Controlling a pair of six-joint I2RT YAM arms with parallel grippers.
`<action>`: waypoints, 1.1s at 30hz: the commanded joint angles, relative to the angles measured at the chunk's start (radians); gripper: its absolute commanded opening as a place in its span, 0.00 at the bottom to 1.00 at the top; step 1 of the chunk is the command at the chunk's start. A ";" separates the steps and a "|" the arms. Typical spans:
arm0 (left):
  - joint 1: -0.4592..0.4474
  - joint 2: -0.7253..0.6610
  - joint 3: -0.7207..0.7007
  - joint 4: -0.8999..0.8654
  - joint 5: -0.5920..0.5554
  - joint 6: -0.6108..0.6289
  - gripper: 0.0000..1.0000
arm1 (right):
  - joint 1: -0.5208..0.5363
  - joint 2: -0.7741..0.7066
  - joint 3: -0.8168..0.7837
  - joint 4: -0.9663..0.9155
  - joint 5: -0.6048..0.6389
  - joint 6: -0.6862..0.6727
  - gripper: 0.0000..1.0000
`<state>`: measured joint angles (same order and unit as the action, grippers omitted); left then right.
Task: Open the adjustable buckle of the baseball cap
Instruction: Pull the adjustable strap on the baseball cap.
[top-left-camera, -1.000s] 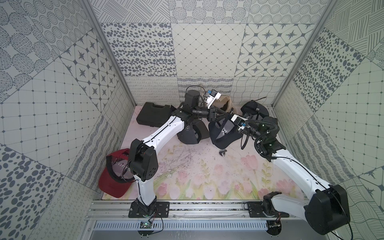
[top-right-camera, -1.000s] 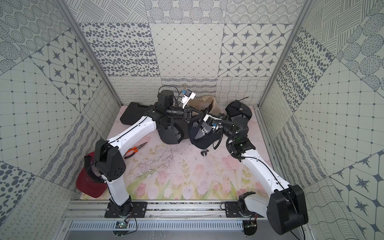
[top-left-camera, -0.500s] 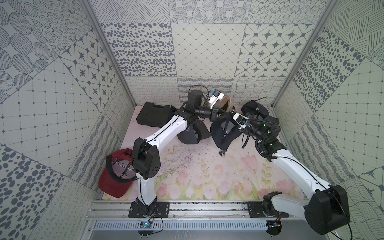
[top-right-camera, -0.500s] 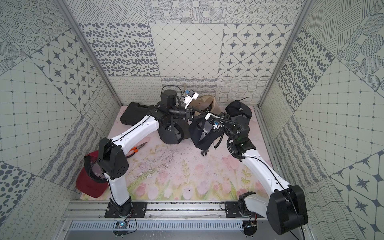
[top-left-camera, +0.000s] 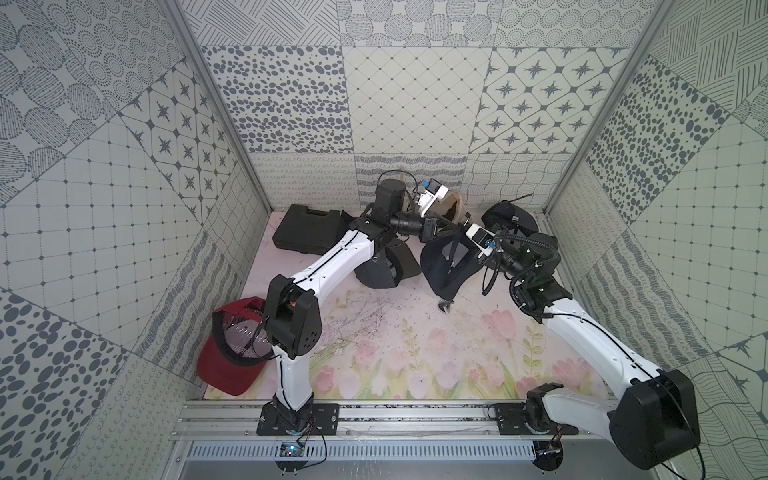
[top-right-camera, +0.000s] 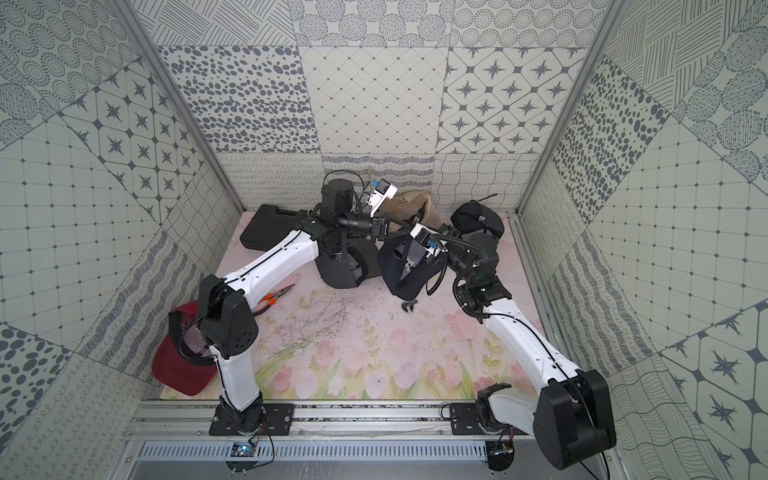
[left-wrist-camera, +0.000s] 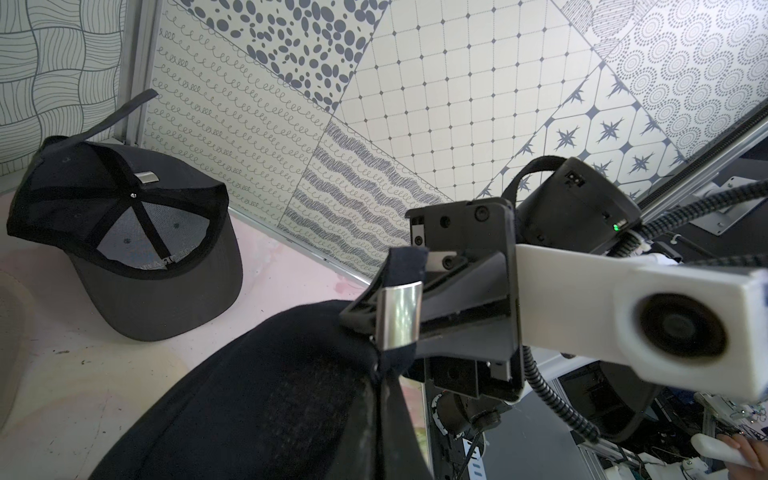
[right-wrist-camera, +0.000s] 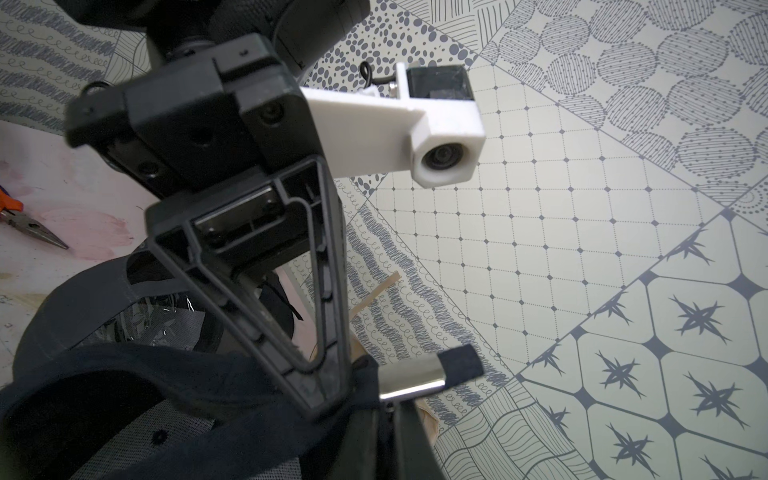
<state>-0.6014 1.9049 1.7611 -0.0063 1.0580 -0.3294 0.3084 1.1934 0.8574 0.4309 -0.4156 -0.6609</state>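
The cap (top-left-camera: 446, 270) is held up at 12 o'clock on the table (top-left-camera: 415, 332), between both arms. The left gripper (right-wrist-camera: 320, 399) is clamped tight on its rear band, just beside the buckle (right-wrist-camera: 411, 380). The right gripper (left-wrist-camera: 365, 309), reaching in from 3 o'clock, is pinched closed on the strap (left-wrist-camera: 405, 262) at the buckle.

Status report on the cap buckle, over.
Both shut: left gripper on cap beside buckle, right gripper on strap. Cap hangs between them, buckle not yet open. Nothing blocking it.
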 joint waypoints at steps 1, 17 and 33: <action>-0.013 0.004 -0.008 0.003 0.077 0.032 0.00 | 0.003 0.009 0.047 0.105 0.072 0.062 0.00; -0.012 -0.009 -0.037 -0.018 0.077 0.070 0.00 | -0.030 0.015 0.132 0.038 0.258 0.334 0.00; -0.012 -0.034 -0.017 -0.025 0.030 0.044 0.40 | -0.049 -0.014 0.050 0.084 0.028 0.129 0.00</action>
<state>-0.6029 1.8889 1.7275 0.0246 1.0161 -0.2787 0.2569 1.2053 0.9260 0.4007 -0.3508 -0.4450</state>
